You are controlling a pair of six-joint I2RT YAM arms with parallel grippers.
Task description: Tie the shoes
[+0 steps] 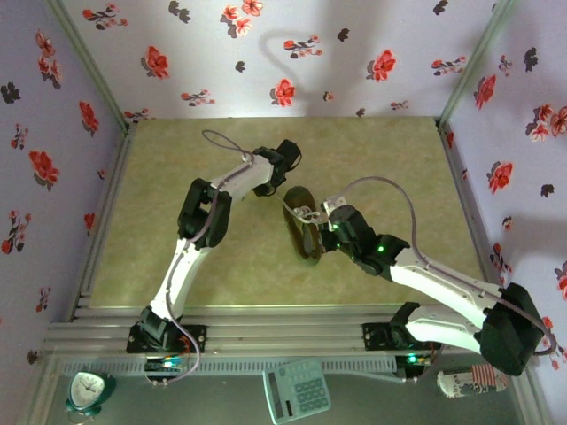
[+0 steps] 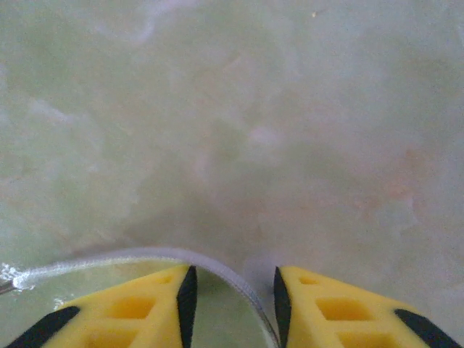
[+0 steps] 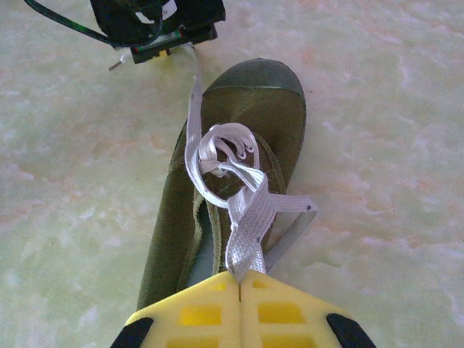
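Observation:
The olive-green shoe (image 3: 239, 130) lies on the pale green table, toe pointing away in the right wrist view. From above, the shoe (image 1: 304, 232) sits mid-table between the two arms. Its white laces (image 3: 217, 163) are loosely crossed over the tongue. My right gripper (image 3: 240, 279) is shut on a folded loop of lace just above the shoe's opening. One strand (image 3: 193, 94) runs past the toe toward my left gripper (image 3: 156, 51). In the left wrist view the left gripper (image 2: 233, 279) is low over the table, jaws apart, with the lace (image 2: 109, 259) curving between the fingers.
Floral walls close off the left, back and right sides of the table (image 1: 177, 177). Past the metal rail at the near edge lie a calculator (image 1: 297, 390), a small green clock (image 1: 89, 390) and a can (image 1: 469, 382).

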